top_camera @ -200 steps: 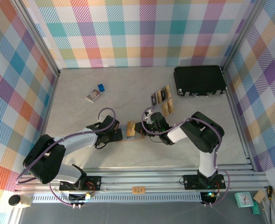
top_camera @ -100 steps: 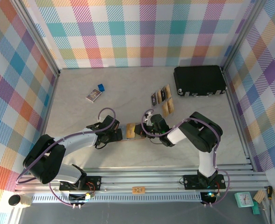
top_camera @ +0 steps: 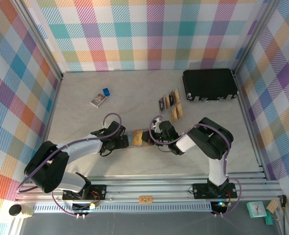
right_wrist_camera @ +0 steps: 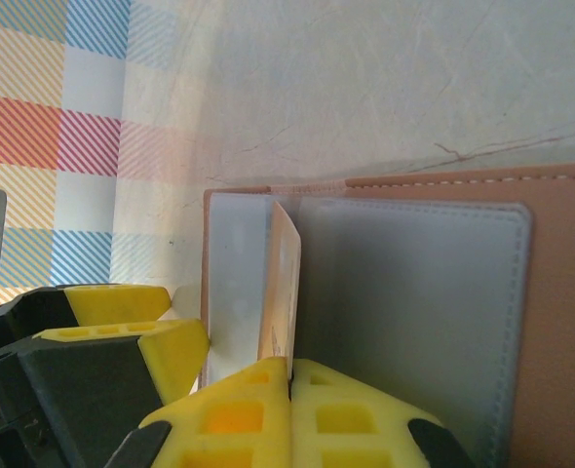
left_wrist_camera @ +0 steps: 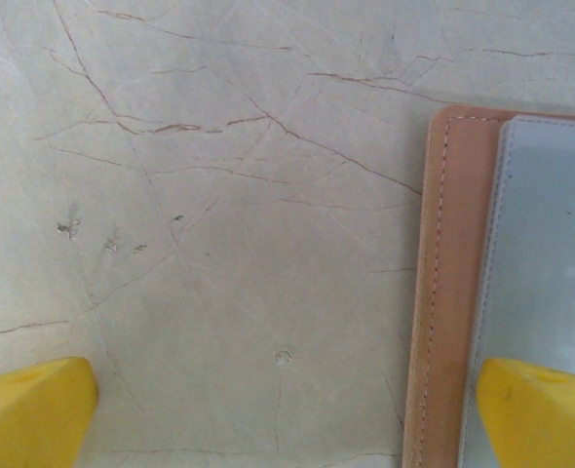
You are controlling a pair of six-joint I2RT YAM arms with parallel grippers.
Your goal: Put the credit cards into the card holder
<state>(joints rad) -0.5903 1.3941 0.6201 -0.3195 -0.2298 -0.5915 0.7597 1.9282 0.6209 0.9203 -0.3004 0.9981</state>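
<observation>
The card holder [top_camera: 140, 137] lies open and flat on the table [top_camera: 85, 122], near the front and about midway between the two arms, its tan border framing the grey lining. A tan card [right_wrist_camera: 282, 283] stands on edge over that lining, at the lip of the left-hand grey pocket; how far in it sits I can't make out. The right gripper [right_wrist_camera: 289, 380] has that card pinched, its yellow fingers drawn tight together with the card's edge between them.

On the holder's left side the left gripper [left_wrist_camera: 283, 419] is spread wide: one fingertip [left_wrist_camera: 536, 409] is over the grey lining and the other is over bare table beside the holder's edge. Whether it presses down I can't tell.

The rest of the credit cards [top_camera: 169, 100] lie in a loose cluster farther back and to the right, dark and tan ones side by side. Beyond them, in the far right corner, sits a black case [top_camera: 210, 84]. Off to the far left are a small printed box [top_camera: 98, 100] and a tiny blue object [top_camera: 106, 91] just beside it.
</observation>
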